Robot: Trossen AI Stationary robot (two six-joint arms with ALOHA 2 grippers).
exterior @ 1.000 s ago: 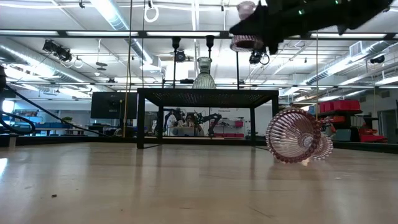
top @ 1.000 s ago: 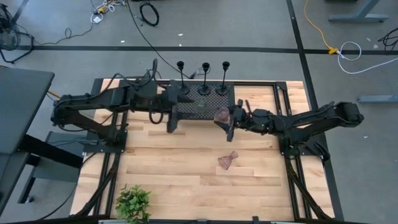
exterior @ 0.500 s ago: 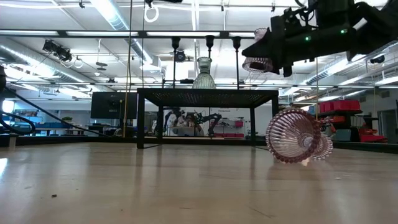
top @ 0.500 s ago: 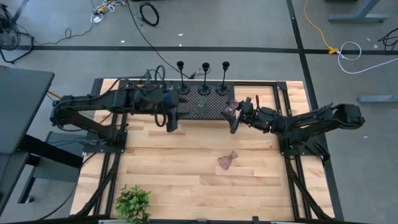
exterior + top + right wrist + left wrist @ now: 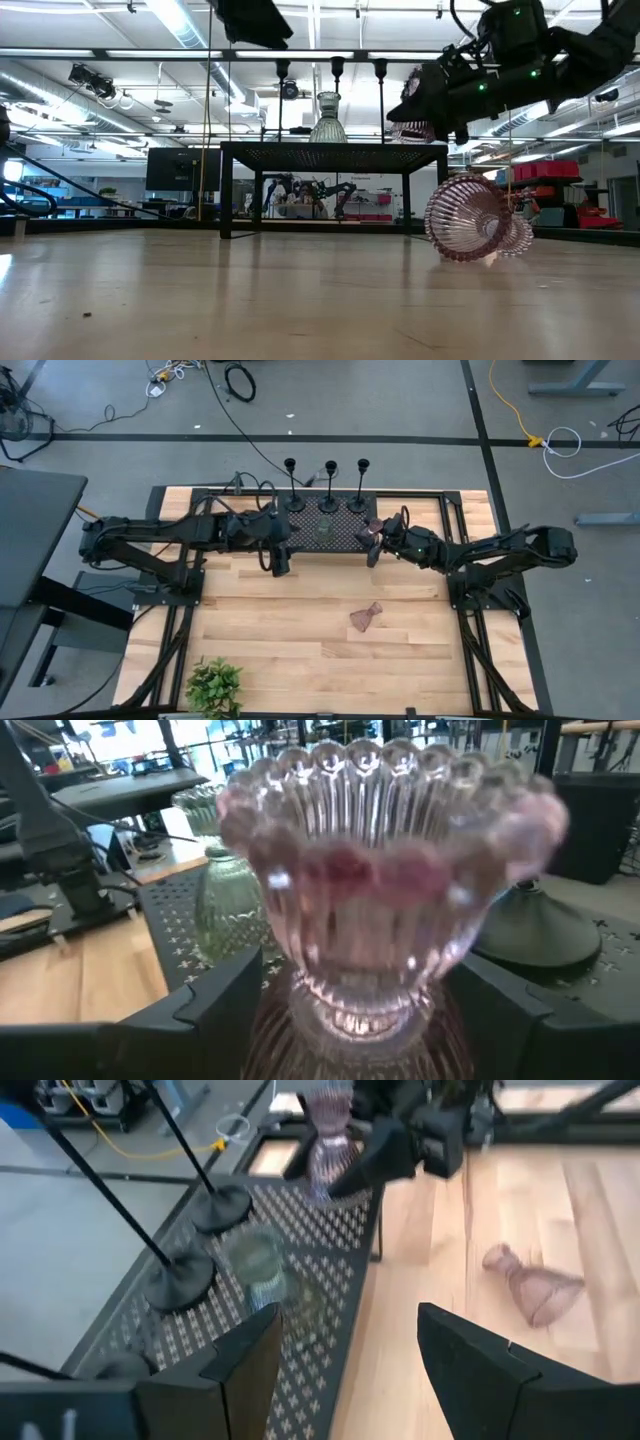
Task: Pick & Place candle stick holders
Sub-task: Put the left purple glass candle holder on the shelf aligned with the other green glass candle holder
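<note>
A black perforated stand (image 5: 345, 532) at the table's far side bears three tall black stem holders (image 5: 329, 485) on their round feet and a greenish glass holder (image 5: 258, 1265), upright. My right gripper (image 5: 376, 541) is shut on a pinkish glass holder (image 5: 385, 870) over the stand's right end. Another pinkish glass holder (image 5: 475, 218) lies on its side on the table. My left gripper (image 5: 350, 1370) is open and empty, hovering just in front of the stand's left part. My right gripper pinches the pinkish glass holder at its narrow waist (image 5: 360, 1015) between its two fingers, which come about level from the table's right. The holder stands upright, scalloped cup up, its flared foot (image 5: 412, 130) just above the stand's top; whether it touches, I cannot tell.
A green leafy plant (image 5: 214, 687) stands at the table's near left edge. The stand's black legs (image 5: 228, 195) rise from the wood. Bare wood lies between the stand and the near edge, apart from the fallen glass holder.
My right gripper has carried the pinkish glass holder toward the table's far edge and down, from in front of the stand to just over its right end. My left gripper has come down in front of the stand.
</note>
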